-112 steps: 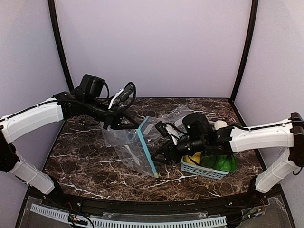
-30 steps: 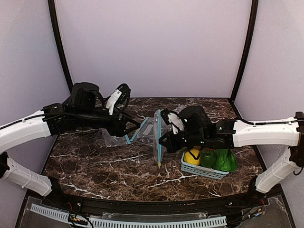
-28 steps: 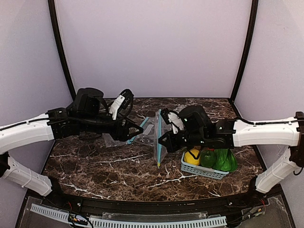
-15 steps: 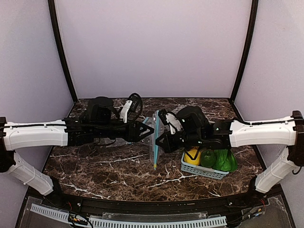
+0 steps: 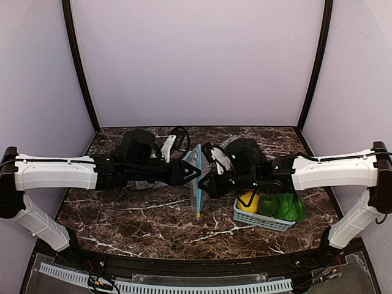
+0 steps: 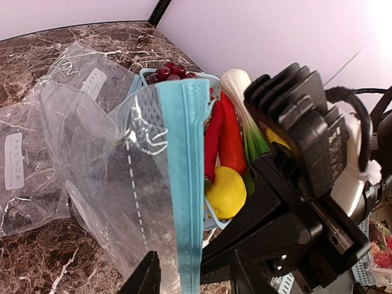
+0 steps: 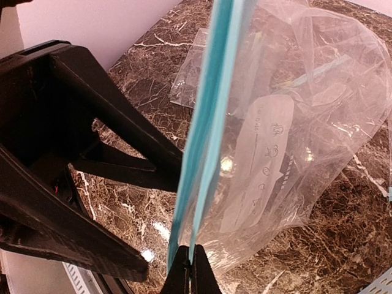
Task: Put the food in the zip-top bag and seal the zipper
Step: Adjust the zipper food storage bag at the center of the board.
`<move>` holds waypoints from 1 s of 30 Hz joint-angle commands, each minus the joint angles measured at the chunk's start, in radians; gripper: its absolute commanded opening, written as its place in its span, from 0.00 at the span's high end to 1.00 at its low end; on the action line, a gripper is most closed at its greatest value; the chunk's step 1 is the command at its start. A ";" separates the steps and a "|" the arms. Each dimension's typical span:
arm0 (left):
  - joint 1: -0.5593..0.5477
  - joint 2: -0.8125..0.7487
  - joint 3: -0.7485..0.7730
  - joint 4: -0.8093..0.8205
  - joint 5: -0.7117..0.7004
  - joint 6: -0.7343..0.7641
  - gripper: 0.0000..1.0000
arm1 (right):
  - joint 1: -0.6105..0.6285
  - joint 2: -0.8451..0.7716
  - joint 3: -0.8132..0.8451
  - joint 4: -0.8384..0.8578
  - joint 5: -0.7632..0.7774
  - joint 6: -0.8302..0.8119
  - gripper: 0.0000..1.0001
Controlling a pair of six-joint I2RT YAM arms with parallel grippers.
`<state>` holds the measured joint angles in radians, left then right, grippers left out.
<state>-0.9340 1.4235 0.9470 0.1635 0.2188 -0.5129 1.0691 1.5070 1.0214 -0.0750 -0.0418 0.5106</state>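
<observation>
Just left of the basket, off its near corner, the lower end of the zipper reaches down toward the desk, the strip standing on edge with its two lips close together. The right pincer is pinched tight on that strip and holds the zip-top bag up beside the basket. The left pincer faces it from the side away from the basket, fingers spread either side of the strip and gripping nothing. The bag looks like light, limp, slick film that will crumple and swing; only the strip seems firm, so each lip is best taken just under it and drawn apart. Inside the basket sits the food, none bagged yet: the red-orange tapered vegetable and the white-stalked leafy one, probably light rigid toys best gripped mid-body, alongside a lemon and grapes. Farther back, left of the basket, smaller bags lie flat on the desk
</observation>
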 commanded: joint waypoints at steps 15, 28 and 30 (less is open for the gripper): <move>-0.005 0.045 0.013 -0.064 -0.040 0.025 0.65 | 0.012 0.016 0.041 0.031 0.000 0.006 1.00; -0.005 0.034 0.022 -0.143 -0.131 0.048 0.76 | 0.012 0.025 0.042 0.025 0.015 0.010 1.00; -0.005 0.031 0.020 -0.156 -0.163 0.046 0.77 | 0.012 0.024 0.042 0.022 0.021 0.011 1.00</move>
<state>-0.9344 1.4689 0.9501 0.0784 0.1345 -0.4812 1.0691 1.5284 1.0367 -0.0750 -0.0429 0.5114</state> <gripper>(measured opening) 0.238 0.006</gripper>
